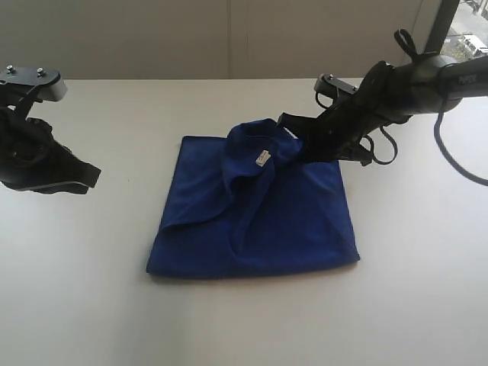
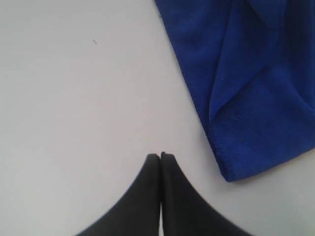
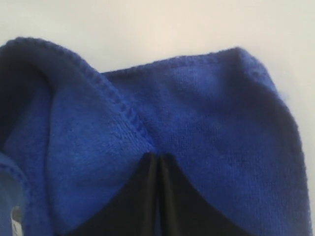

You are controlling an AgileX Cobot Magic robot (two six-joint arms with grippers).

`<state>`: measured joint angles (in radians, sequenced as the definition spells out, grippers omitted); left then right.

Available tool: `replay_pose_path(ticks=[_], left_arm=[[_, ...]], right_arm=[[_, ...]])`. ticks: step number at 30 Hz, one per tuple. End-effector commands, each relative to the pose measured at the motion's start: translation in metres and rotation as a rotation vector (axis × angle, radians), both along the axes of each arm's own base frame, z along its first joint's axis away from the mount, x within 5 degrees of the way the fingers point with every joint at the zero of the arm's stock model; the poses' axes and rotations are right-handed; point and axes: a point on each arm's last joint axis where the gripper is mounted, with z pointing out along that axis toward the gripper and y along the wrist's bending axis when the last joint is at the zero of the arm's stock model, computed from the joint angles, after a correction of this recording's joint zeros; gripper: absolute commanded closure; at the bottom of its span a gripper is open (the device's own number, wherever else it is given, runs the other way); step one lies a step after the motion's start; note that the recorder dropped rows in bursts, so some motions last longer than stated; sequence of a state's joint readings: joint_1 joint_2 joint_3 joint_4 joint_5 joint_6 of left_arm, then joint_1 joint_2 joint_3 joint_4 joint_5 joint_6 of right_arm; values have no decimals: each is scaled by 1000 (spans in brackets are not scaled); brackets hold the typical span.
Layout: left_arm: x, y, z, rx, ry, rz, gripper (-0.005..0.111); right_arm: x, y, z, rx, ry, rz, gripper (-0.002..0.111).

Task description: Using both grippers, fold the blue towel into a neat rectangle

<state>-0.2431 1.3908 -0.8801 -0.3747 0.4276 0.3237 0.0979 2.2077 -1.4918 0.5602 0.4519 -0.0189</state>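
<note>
Your right hand [image 3: 157, 157] pinches a raised edge of the blue towel [image 1: 267, 221], left hand [image 2: 161, 156] closed, empty; next, carry it across.

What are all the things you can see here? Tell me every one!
blue towel: one, deep blue, middle of the table, partly folded with a raised hump at its far edge
tag: one, white, on the raised hump of the towel
table: one, white, under everything
wall: one, pale beige, behind the table
left gripper: one, black, shut and empty, over bare table beside the towel
right gripper: one, black, shut on the towel's raised fold
</note>
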Motion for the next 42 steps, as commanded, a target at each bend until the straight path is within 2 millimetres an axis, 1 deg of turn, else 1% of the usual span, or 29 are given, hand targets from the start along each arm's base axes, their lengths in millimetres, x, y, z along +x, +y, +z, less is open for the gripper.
replay_pose_path(ticks=[1, 4, 7, 10, 13, 17, 20, 22, 24, 26, 29, 32, 35, 38, 40, 42], left_arm=[[0, -1, 2, -10, 1, 3, 107], [0, -1, 2, -10, -4, 5, 107], [0, -1, 2, -7, -10, 0, 107], [-2, -3, 2, 14, -13, -53, 107], [-4, -14, 2, 23, -38, -112, 107], [-6, -36, 7, 19, -140, -168, 107], [-5, -53, 12, 4, -255, -182, 107], [0, -62, 13, -16, -319, -163, 107], [6, -70, 9, -26, -333, -149, 107], [13, -80, 4, -32, -305, -155, 107], [20, -101, 3, -63, -294, -169, 107], [29, -123, 5, -81, -348, -188, 107], [44, -138, -3, -99, -360, -165, 107], [59, -147, -15, -118, -343, -122, 107], [67, -154, -21, -120, -332, -114, 107], [70, -162, -25, -121, -336, -125, 107]], right_arm=[[3, -3, 12, -29, -57, 33, 108], [2, -4, 29, -49, -96, 59, 108], [-1, -5, 59, -104, -183, 122, 108], [-6, -6, 89, -175, -277, 205, 108], [-13, -6, 110, -228, -334, 288, 108], [-22, -4, 127, -232, -336, 341, 108], [-27, -3, 131, -237, -326, 384, 108], [-29, -3, 130, -241, -310, 418, 108], [-31, -2, 129, -248, -299, 451, 108], [-31, -1, 128, -248, -290, 465, 108], [-31, -1, 128, -248, -290, 465, 108], [-32, -1, 127, -247, -288, 466, 108], [-33, -1, 127, -242, -276, 473, 108], [-33, -1, 125, -239, -267, 477, 108], [-33, -1, 125, -239, -267, 477, 108], [-32, -1, 124, -239, -264, 478, 108]])
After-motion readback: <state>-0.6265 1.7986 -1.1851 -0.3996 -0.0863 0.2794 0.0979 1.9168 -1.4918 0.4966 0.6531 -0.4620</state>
